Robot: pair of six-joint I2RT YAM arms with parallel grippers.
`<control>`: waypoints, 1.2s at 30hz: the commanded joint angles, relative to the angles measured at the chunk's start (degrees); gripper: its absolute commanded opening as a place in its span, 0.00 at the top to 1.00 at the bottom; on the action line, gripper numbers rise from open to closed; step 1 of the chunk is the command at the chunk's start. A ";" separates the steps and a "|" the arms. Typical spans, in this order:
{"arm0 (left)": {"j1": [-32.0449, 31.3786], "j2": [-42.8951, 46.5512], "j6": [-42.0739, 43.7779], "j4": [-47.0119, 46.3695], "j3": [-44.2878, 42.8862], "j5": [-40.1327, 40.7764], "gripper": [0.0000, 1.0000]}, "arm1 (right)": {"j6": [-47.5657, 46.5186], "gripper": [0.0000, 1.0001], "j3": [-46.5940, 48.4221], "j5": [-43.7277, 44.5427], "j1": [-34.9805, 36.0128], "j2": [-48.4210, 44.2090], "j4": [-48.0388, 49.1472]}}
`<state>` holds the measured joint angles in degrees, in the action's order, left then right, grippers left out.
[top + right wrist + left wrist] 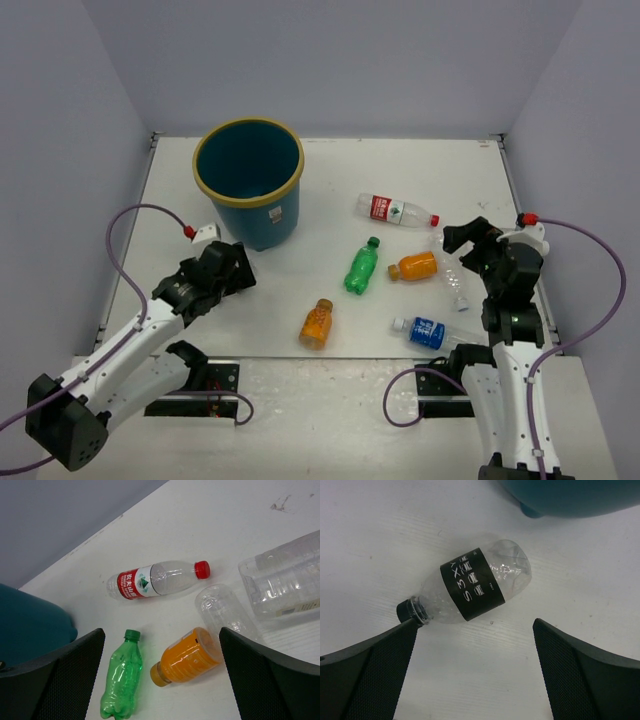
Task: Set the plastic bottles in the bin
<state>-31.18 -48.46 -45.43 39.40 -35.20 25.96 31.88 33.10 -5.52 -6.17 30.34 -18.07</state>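
Beside the bin (255, 222), the left gripper (475, 640) hovers spread over the flat-lying black-label bottle (470, 587). A pick seems in hand, and it calls for lowering astride the bottle's body, then closing. The right gripper (160, 640), also spread, hangs above an orange bottle (190, 655).

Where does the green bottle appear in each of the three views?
Top external: green bottle near the centre, right of the bin.
Left wrist: not in it.
Right wrist: bottom, left of centre.
Shared landmark: the bin, at the top edge in left wrist and the left edge in right wrist.
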 commanded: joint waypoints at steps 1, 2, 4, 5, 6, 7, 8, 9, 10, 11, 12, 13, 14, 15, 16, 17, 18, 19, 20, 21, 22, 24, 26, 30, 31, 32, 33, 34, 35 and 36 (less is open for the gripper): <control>0.00 -2.47 -0.42 -9.37 3.85 2.08 0.00 | -0.59 0.01 -0.73 0.28 -0.15 -1.16 2.31; -0.02 -2.41 -0.81 -9.71 4.24 4.72 0.00 | -0.54 0.01 -0.75 0.15 -0.15 -1.11 2.43; 0.04 -1.68 -0.22 -11.72 5.58 7.06 0.00 | -0.50 0.01 -0.82 -0.24 -0.15 -0.88 2.64; 0.04 -1.19 0.32 -13.05 6.44 7.63 0.00 | -0.50 0.01 -0.81 -0.31 -0.15 -0.74 2.64; -0.01 -0.58 0.88 -14.49 7.38 8.08 0.00 | -0.50 0.01 -0.76 -0.20 -0.15 -0.57 2.53; -0.02 -0.11 1.78 -15.85 8.18 8.03 0.00 | -0.50 0.01 -0.70 -0.13 -0.15 -0.38 2.46; -0.02 0.06 2.51 -16.93 8.89 7.81 0.00 | -0.49 0.01 -0.66 -0.09 -0.15 -0.32 2.44; -0.02 -0.07 3.01 -17.75 9.54 7.50 0.00 | -0.45 0.01 -0.66 -0.05 -0.15 -0.38 2.47; -0.02 -0.19 3.51 -18.56 10.20 7.19 0.00 | -0.42 0.01 -0.66 -0.02 -0.15 -0.44 2.50; -0.02 -0.41 4.34 -19.48 10.41 6.55 0.00 | -0.41 0.01 -0.66 0.05 -0.15 -0.46 2.51; -0.02 -0.99 5.67 -20.92 10.68 5.11 0.00 | -0.41 0.01 -0.70 0.11 -0.12 -0.49 2.55; -0.02 -1.71 7.16 -22.56 11.07 3.38 0.00 | -0.41 0.01 -0.75 0.16 -0.07 -0.54 2.59; -0.02 -2.34 7.90 -24.60 11.27 2.30 0.00 | -0.34 0.01 -0.83 0.09 -0.14 -0.62 2.68; -0.02 -3.39 8.74 -25.53 11.35 0.66 0.00 | -0.33 0.01 -0.89 0.18 -0.15 -0.58 2.74; -0.02 -4.00 9.21 -26.35 11.38 -0.28 0.00 | -0.33 0.01 -0.93 0.25 -0.15 -0.55 2.78; -0.02 -4.97 9.20 -26.57 11.08 -0.89 0.00 | -0.33 0.01 -0.87 0.38 -0.14 -0.53 2.65; -0.02 -7.03 9.16 -26.03 10.42 -2.18 0.00 | -0.33 0.01 -0.76 0.65 -0.10 -0.49 2.38; 0.00 -8.89 9.13 -25.51 9.84 -3.21 0.00 | -0.33 0.01 -0.65 0.86 -0.09 -0.48 2.15; 0.05 -10.14 9.10 -25.04 9.56 -3.37 0.00 | -0.33 0.01 -0.58 0.89 -0.15 -0.55 2.06; 0.01 -11.66 8.95 -24.50 9.27 -3.37 0.00 | -0.33 0.01 -0.58 0.99 -0.15 -0.55 2.01; -0.02 -12.79 8.91 -24.12 9.10 -3.64 0.00 | -0.36 0.01 -0.61 1.08 -0.15 -0.58 1.99; -0.02 -13.96 8.79 -24.18 9.10 -5.62 0.00 | -0.41 0.01 -0.66 1.46 -0.15 -0.63 1.82; -0.11 -14.63 8.62 -25.03 9.68 -8.32 0.00 | -0.33 0.01 -0.58 1.65 -0.15 -0.64 1.71; -0.11 -13.96 8.57 -26.13 10.66 -10.35 0.20 | -0.33 0.01 -0.50 1.53 -0.15 -0.73 1.99; -0.11 -13.17 8.83 -26.13 10.52 -11.01 0.33 | -0.33 0.01 -0.57 1.33 -0.15 -0.80 1.99; -0.05 -12.61 8.87 -26.07 10.45 -11.21 0.45 | -0.33 0.01 -0.63 1.19 -0.15 -0.87 2.04; -0.06 -11.62 8.87 -25.93 10.35 -11.39 0.53 | -0.33 0.01 -0.66 1.10 -0.15 -0.97 2.11; -0.11 -10.29 8.83 -25.70 10.24 -11.54 0.59 | -0.33 0.01 -0.66 1.04 -0.13 -1.07 2.14; -0.11 -9.12 8.64 -25.27 10.20 -11.52 0.66 | -0.34 0.01 -0.65 1.04 -0.08 -1.10 2.05; -0.11 -7.55 8.41 -24.57 10.03 -11.40 0.80 | -0.40 0.01 -0.59 1.04 -0.14 -1.21 1.93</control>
<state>-31.20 -60.88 -37.22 16.21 -24.34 15.78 31.88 32.42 -5.02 -6.17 29.64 -17.96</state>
